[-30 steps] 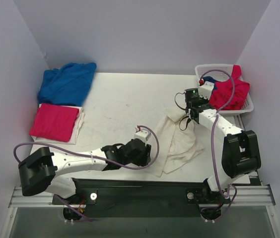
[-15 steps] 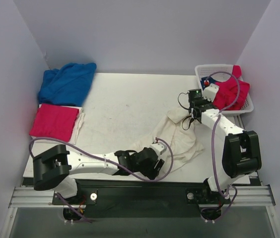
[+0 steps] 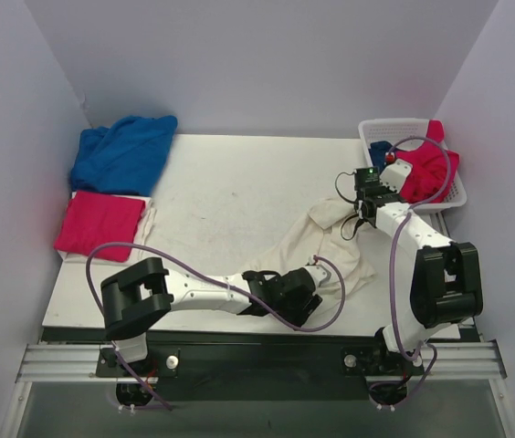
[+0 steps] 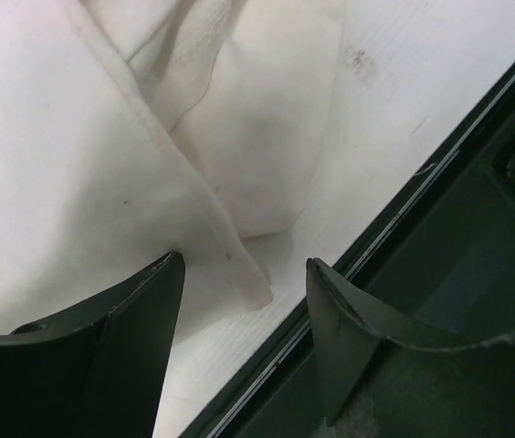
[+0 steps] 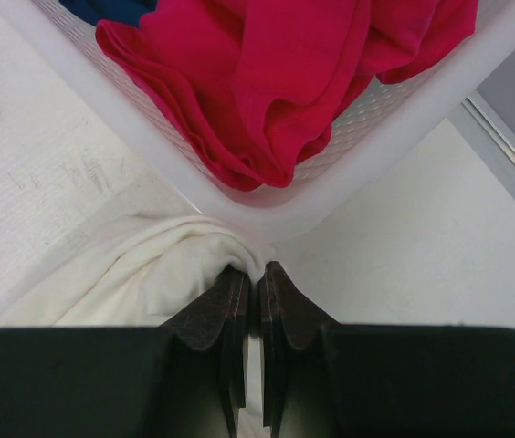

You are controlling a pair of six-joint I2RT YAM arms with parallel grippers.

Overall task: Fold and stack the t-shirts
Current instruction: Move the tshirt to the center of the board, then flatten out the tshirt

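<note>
Tabletop (image 3: 221, 182) near edge: my left gripper (image 4: 245, 265), open, straddles cream-white cotton t-shirt (image 3: 331, 255) corner — right gripper (image 5: 257, 272) clamps its far end.

White arm links (image 3: 203, 294), black joint housings (image 3: 134, 297), purple cables (image 3: 394, 283), dark wedge-shaped gripper fingers (image 4: 139, 338), green light (image 3: 364, 172)

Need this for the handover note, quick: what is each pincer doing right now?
Left pincer: open, over a corner of the cream-white t-shirt, gripping nothing.
Right pincer: shut on a fold of the cream-white t-shirt.
</note>
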